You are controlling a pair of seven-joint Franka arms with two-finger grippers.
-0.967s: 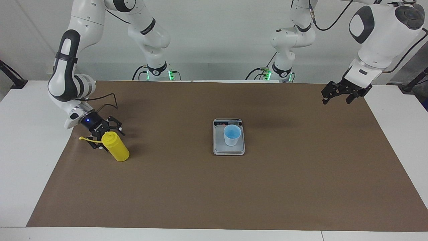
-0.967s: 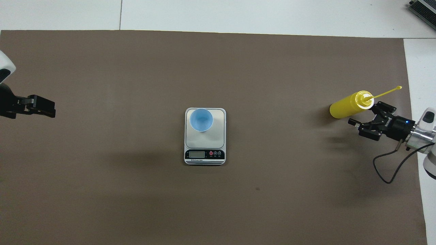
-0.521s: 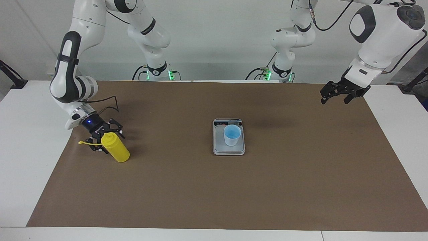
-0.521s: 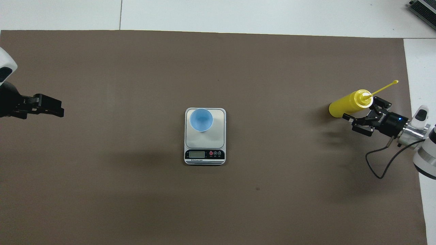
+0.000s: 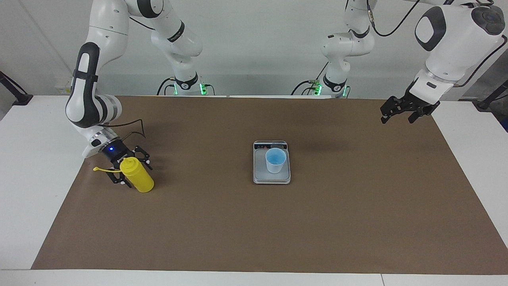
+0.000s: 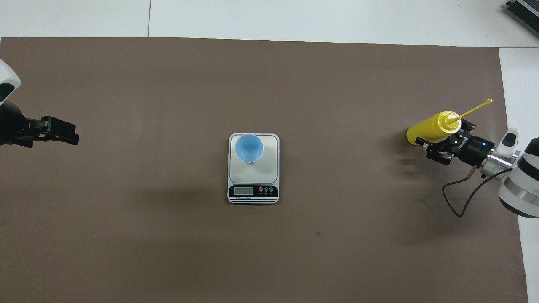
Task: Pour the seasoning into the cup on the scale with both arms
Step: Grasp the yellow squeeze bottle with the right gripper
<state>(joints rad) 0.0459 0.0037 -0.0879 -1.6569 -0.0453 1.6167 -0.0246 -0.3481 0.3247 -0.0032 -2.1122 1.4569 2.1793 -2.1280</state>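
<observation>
The right gripper (image 5: 127, 171), spread wide, straddles the upright yellow bottle (image 5: 137, 179) at its end of the worktop (image 5: 254, 222). Nothing stands between the bottle and the blue cup (image 5: 275, 160) on the scale (image 5: 272, 176) mid-worktop. The left gripper (image 5: 392, 112) hangs spread, waiting.

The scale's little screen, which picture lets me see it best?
The overhead view. There the scale shows its dark strip with the grey screen and round buttons plainly, on the edge nearer the robots, with the cup standing clear of it. In the facing view that strip is only a thin dark band above the cup.
</observation>
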